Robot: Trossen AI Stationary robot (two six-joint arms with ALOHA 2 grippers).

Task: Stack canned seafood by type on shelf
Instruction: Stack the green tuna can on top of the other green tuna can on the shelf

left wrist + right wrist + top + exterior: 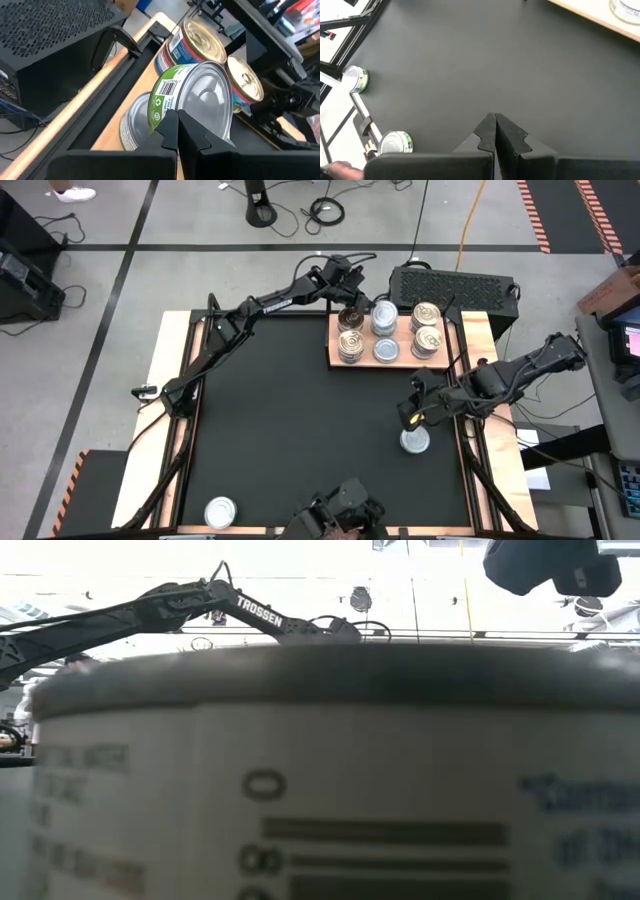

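Right gripper (pixel 418 416) hangs w/ jaws shut, empty, just beside a loose silver-top can (pixel 415 442) on the black counter (pixel 290 420); that can sits toward the near edge from it, shelf (pixel 400 361) well behind. Right arm is nearer by far. Left gripper (pixel 177 131) also shut, empty, at the shelf's stacked cans (pixel 205 95). Another can (pixel 220 511) lies at the near-left corner. Low view blocked by a can's wall; labels hard to read, so types unclear.
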